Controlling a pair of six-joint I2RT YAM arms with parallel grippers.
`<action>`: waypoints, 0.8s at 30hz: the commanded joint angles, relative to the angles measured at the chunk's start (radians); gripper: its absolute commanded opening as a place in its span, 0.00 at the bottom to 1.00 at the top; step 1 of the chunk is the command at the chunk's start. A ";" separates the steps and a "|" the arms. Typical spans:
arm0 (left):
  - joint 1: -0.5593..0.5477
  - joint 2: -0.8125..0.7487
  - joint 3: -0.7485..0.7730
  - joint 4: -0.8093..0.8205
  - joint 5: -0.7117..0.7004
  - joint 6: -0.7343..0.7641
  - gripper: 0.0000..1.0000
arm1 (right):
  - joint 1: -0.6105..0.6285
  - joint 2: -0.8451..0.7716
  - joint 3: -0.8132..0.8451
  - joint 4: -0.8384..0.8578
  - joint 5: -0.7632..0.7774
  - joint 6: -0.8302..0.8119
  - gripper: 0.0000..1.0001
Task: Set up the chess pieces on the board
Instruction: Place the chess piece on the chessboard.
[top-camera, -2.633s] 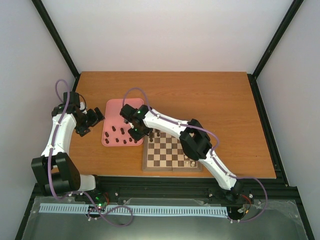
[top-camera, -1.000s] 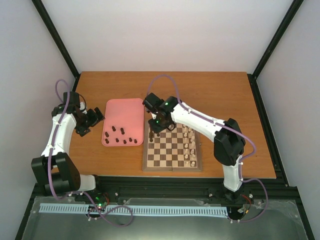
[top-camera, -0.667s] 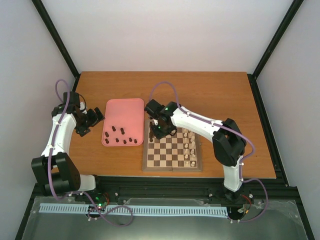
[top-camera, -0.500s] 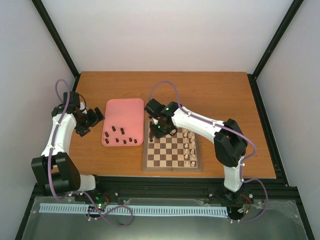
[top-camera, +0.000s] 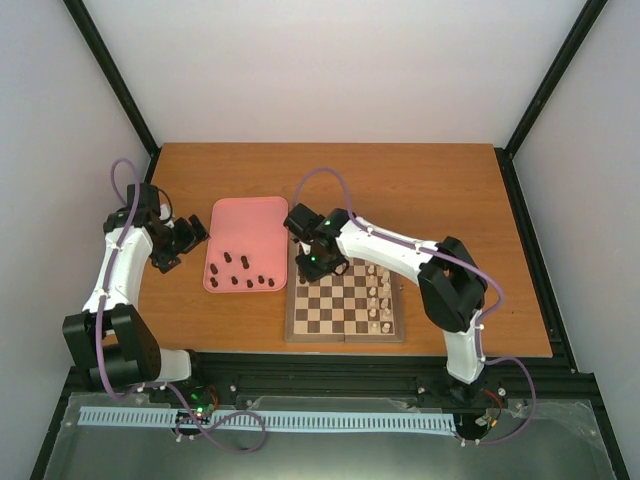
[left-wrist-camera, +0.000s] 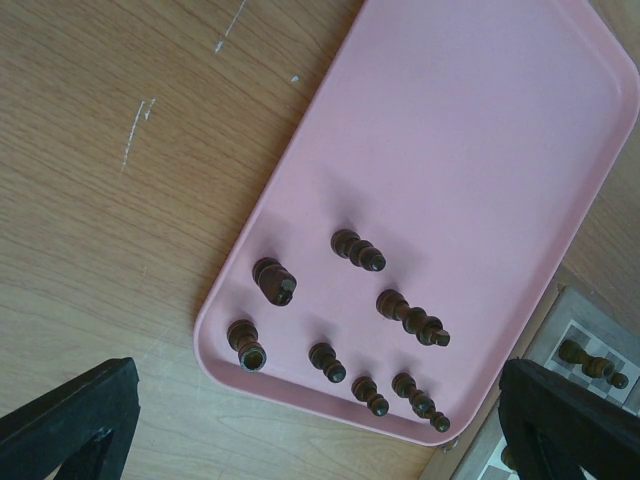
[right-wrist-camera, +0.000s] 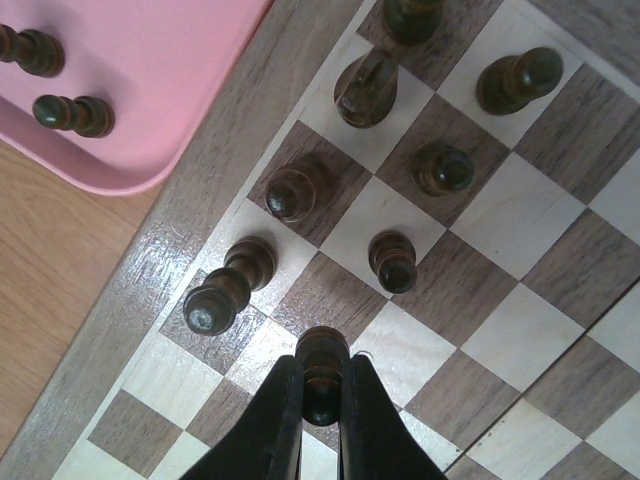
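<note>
The board (top-camera: 345, 337) lies at the table's middle, its corner also in the right wrist view (right-wrist-camera: 120, 330). My right gripper (right-wrist-camera: 322, 400) is shut on a dark brown pawn (right-wrist-camera: 322, 352) and holds it upright over a square near the board's left edge (top-camera: 313, 262). Several dark pieces (right-wrist-camera: 395, 260) stand on the squares just beyond it. Several more dark pieces (left-wrist-camera: 405, 315) lie or stand on the pink tray (left-wrist-camera: 480, 150). My left gripper (left-wrist-camera: 318, 410) is open and empty, hovering left of the tray (top-camera: 183, 238).
The pink tray (top-camera: 245, 225) sits against the board's left side. Cream-white pieces (top-camera: 378, 292) stand in rows along the board's right side. Bare wooden table (top-camera: 440, 190) extends behind and to the right.
My right gripper left the tray with a dark pawn, swung to the board's far-left area, then shifted slightly left and nearer. The left arm has not moved.
</note>
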 joint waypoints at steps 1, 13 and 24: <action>-0.004 -0.004 0.008 0.014 0.006 0.013 1.00 | 0.008 0.029 0.016 0.020 0.006 0.016 0.03; -0.004 -0.004 0.008 0.014 0.006 0.015 1.00 | 0.008 0.061 0.025 0.018 -0.001 0.008 0.04; -0.003 -0.004 0.006 0.014 0.000 0.014 1.00 | 0.010 0.081 0.032 0.010 -0.004 0.000 0.06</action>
